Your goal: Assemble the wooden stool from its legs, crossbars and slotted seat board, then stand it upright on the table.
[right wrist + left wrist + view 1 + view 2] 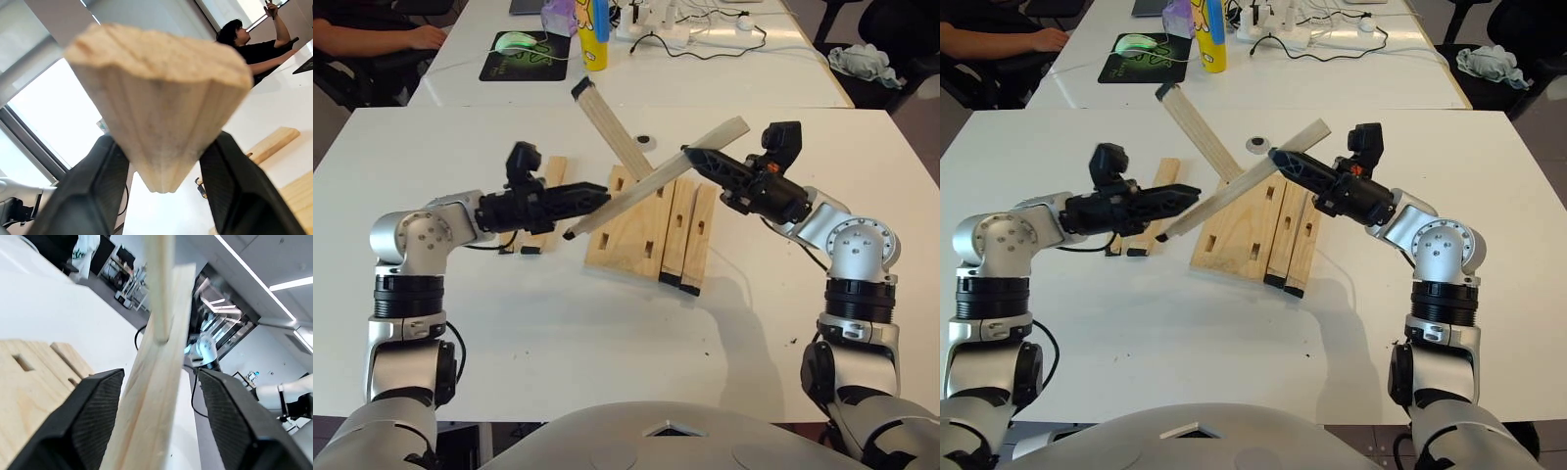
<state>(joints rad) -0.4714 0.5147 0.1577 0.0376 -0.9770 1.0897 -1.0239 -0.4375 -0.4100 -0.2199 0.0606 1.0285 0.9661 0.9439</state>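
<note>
The slotted seat board (pixel 631 235) lies flat mid-table, with two black-capped legs (pixel 690 230) lying along its right side. A black-capped leg (pixel 607 122) rises tilted from the held bar toward the far left. A long wooden bar (pixel 651 181) slants above the board. My left gripper (pixel 599 193) is shut on its lower part, and the bar (pixel 156 382) runs between the pads (pixel 93 416). My right gripper (pixel 690 155) is shut on its upper part, whose end (pixel 161 112) looms close in the right wrist view. Another wooden piece (pixel 551 174) lies partly hidden under my left arm.
A small dark round object (pixel 644 140) lies behind the board. On the far table stand a yellow bottle (pixel 594 34), a mouse on a black pad (pixel 519 44) and cables (pixel 705 34). Bare white table (pixel 607 343) stretches in front of the board.
</note>
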